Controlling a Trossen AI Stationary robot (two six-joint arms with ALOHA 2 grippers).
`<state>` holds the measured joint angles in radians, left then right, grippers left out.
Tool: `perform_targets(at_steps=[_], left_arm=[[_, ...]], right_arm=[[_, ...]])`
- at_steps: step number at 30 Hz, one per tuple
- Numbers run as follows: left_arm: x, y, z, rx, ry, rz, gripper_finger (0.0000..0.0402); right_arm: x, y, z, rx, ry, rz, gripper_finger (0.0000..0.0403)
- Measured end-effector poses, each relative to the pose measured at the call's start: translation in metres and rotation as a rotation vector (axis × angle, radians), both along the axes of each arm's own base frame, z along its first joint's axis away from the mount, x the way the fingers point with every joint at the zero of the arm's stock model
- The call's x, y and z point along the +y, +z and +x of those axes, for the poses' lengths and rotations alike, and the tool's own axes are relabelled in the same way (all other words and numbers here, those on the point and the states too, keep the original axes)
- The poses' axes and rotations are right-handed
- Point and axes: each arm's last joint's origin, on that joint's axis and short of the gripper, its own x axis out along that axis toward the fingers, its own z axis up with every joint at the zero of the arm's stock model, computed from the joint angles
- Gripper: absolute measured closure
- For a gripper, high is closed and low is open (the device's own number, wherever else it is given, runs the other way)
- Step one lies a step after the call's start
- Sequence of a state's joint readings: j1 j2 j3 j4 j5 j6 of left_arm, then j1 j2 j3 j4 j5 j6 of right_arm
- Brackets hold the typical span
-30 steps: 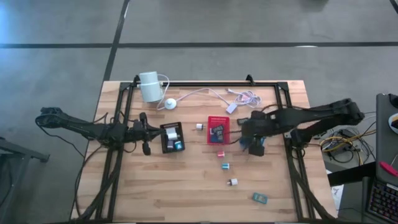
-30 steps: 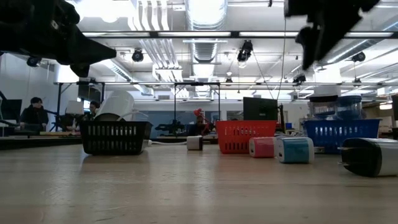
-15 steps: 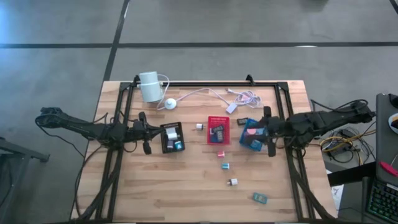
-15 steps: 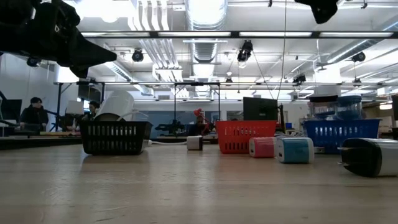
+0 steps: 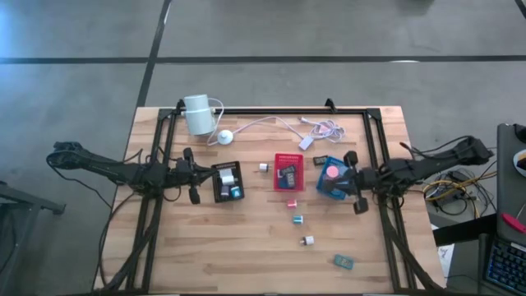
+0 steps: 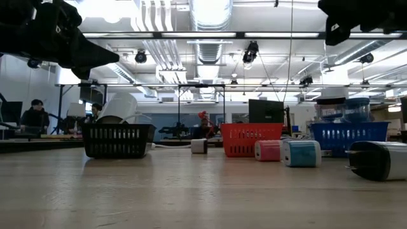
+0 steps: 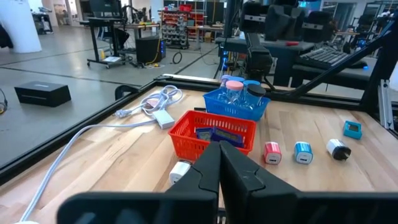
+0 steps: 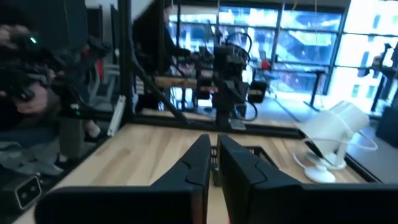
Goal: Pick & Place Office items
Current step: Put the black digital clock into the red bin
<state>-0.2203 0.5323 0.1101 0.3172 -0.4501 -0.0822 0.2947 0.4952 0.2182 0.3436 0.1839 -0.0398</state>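
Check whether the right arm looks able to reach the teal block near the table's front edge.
Probably yes. The teal block lies alone on bare wood, on the right arm's side; the right gripper, shut and empty, is held above the blue tray, with nothing between them.

table (image 5: pixel 246 255) – wood | 3 trays (image 5: pixel 288 172) | 6 loose blocks (image 5: pixel 298 219)

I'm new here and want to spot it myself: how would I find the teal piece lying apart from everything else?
Start at the red tray mid-table. A row of small blocks trails from it toward the table's near edge. Past the last block lies the teal piece, flat and square-framed, alone near the right rail.
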Motion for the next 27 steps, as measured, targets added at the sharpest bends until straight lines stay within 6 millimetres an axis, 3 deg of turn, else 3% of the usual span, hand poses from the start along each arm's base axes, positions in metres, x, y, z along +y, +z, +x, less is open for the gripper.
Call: perform_targets(at_steps=[13,27], left_arm=[[0.000,0.000,0.000,0.005,-0.002,0.022,0.0385],[0.000,-0.001,0.000,0.019,-0.002,0.028,0.0388]], right_arm=[[-0.003,-0.037,-0.011,-0.038,0.011,0.029,0.0394],[-0.001,-0.048,-0.013,-0.041,0.105,0.001,0.0394]])
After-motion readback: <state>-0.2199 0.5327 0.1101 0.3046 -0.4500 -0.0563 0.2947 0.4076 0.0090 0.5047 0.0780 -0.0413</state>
